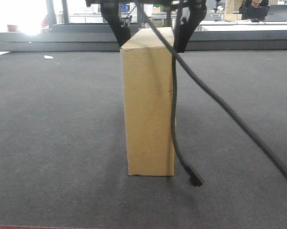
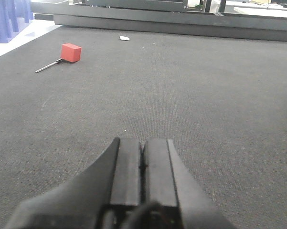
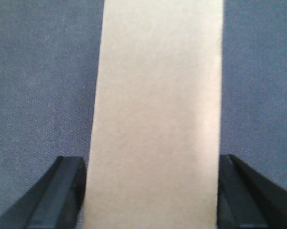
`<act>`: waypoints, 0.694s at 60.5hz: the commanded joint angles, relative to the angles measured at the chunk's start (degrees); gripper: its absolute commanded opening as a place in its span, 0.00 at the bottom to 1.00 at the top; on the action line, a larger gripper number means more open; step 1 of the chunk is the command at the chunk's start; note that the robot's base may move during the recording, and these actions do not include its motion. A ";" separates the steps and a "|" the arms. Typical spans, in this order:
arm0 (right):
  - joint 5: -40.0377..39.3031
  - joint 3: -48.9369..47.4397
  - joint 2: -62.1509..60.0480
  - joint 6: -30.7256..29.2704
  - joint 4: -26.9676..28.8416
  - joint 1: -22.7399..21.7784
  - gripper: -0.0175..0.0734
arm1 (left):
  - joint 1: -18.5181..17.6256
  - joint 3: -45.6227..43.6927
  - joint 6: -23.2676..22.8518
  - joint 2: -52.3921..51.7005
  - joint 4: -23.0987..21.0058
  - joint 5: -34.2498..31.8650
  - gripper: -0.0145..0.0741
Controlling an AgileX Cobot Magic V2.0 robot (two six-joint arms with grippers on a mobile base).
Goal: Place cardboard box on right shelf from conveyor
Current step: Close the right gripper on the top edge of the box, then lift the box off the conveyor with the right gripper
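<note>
The box [image 1: 148,105], upright on the belt [image 1: 52,119], was pinched near its top by the right hand [image 1: 152,45], its long axis running straight below; the left hand [image 2: 143,145] was pressed together.

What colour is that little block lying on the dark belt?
The small cube-shaped block is red, seen best in the left wrist view.

The cardboard box [image 1: 148,105] is smooth, matt tan paperboard. The conveyor [image 1: 52,124] has a rough, matt dark grey textile-like surface. The left gripper [image 2: 142,145] looks like matt black plastic
</note>
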 commanded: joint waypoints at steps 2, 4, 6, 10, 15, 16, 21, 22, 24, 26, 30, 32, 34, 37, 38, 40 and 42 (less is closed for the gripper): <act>-0.77 -1.91 -2.69 0.09 -1.79 -0.33 0.70 | 0.12 0.47 0.01 -0.83 -0.34 -4.84 0.03; -0.77 -1.91 -2.69 0.09 -1.79 -0.33 0.65 | 0.12 0.47 0.01 -0.83 -0.34 -4.84 0.03; -0.77 -1.91 -2.69 0.09 -1.79 -0.33 0.59 | 0.12 0.47 0.01 -0.83 -0.34 -4.84 0.03; -0.77 -1.91 -2.69 0.09 -1.79 -0.45 0.48 | 0.12 0.47 0.01 -0.83 -0.34 -4.84 0.03; -0.77 -1.91 -2.88 0.03 -1.52 -0.90 0.42 | 0.12 0.47 0.01 -0.83 -0.34 -4.84 0.03; -0.77 -1.91 -2.99 -0.03 -1.38 -0.93 0.42 | 0.12 0.47 0.01 -0.83 -0.34 -4.84 0.03; -1.32 -1.91 -3.89 -1.81 -0.98 -1.47 0.42 | 0.12 0.47 0.01 -0.83 -0.34 -4.84 0.03; -1.52 -1.91 -4.12 -2.63 -0.93 -1.52 0.42 | 0.12 0.47 0.01 -0.83 -0.34 -4.84 0.03; -1.98 -1.91 -4.86 -4.21 -0.93 -1.74 0.42 | 0.12 0.47 0.01 -0.83 -0.34 -4.84 0.03; -2.70 -1.91 -5.69 -5.66 -0.93 -1.93 0.42 | 0.12 0.47 0.01 -0.83 -0.34 -4.84 0.03; -3.94 -1.91 -7.18 -9.11 -0.93 -2.24 0.42 | 0.12 0.47 0.01 -0.83 -0.34 -4.84 0.03; -4.44 -1.91 -7.96 -10.66 -0.93 -2.50 0.42 | 0.12 0.47 0.01 -0.83 -0.34 -4.84 0.03; -4.86 -1.91 -8.83 -12.41 -0.93 -2.72 0.42 | 0.12 0.47 0.01 -0.83 -0.34 -4.84 0.03; -5.08 -1.91 -10.09 -14.82 -0.93 -3.18 0.42 | 0.12 0.47 0.01 -0.83 -0.34 -4.84 0.03; -5.08 -1.91 -10.54 -15.80 -0.93 -3.38 0.42 | 0.12 0.47 0.01 -0.83 -0.34 -4.84 0.03; -5.08 -1.91 -11.24 -17.00 -0.93 -3.69 0.42 | 0.12 0.47 0.01 -0.83 -0.34 -4.84 0.03; -4.95 -1.91 -11.86 -18.18 -0.93 -3.97 0.42 | 0.12 0.47 0.01 -0.83 -0.34 -4.84 0.03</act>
